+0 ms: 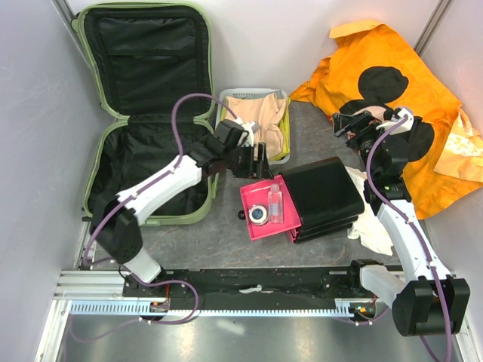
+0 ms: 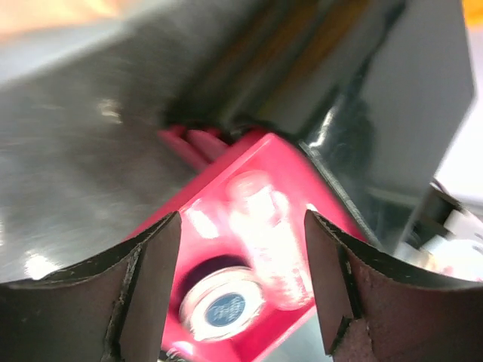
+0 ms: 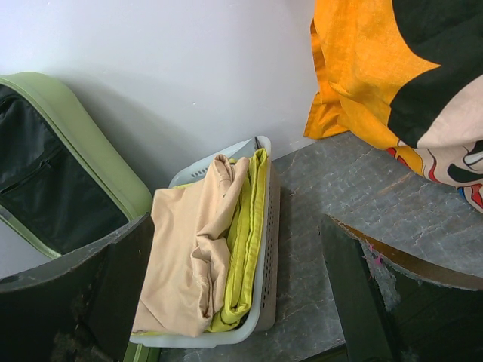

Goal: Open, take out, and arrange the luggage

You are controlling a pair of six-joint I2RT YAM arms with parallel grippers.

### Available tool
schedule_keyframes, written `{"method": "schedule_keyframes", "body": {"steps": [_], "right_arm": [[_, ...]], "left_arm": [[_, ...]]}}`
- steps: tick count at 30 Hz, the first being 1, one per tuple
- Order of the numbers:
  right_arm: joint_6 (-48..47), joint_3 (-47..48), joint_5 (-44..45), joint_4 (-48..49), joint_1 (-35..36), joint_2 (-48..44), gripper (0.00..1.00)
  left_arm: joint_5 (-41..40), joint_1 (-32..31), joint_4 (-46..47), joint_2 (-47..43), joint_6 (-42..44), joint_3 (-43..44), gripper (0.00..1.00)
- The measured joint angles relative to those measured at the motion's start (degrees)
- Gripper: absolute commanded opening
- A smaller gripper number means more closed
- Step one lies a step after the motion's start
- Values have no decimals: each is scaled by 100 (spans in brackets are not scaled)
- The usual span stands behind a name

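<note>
The pale green suitcase [image 1: 143,105] lies open at the far left, its black lining bare; a corner of it shows in the right wrist view [image 3: 68,151]. My left gripper [image 1: 260,160] is open and empty, hovering just above the pulled-out pink drawer [image 1: 268,207]. In the left wrist view the gripper [image 2: 241,290] frames the drawer [image 2: 249,173], a round tin [image 2: 223,309] and a clear small bottle [image 2: 264,241]. My right gripper [image 1: 353,121] is open and empty, raised over the orange cloth [image 1: 407,83], facing the basket [image 3: 260,302].
A white mesh basket [image 1: 226,99] with folded beige [image 3: 192,256] and yellow clothes [image 3: 245,241] stands right of the suitcase. A black box [image 1: 324,192] holds the pink drawer. A white cloth [image 1: 373,222] lies beside it. Grey walls enclose the table.
</note>
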Motion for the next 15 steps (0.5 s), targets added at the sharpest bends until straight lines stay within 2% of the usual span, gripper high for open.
{"method": "schedule_keyframes", "body": {"steps": [5, 8, 15], "right_arm": [[0, 0, 9, 2, 0, 0, 98], [4, 0, 7, 20, 0, 4, 98], [68, -4, -22, 111, 0, 85, 98]], "left_arm": [[-1394, 22, -122, -1091, 205, -522, 73], [-1912, 35, -129, -1711, 223, -1001, 70], [-2109, 35, -94, -2122, 170, -2208, 59]]}}
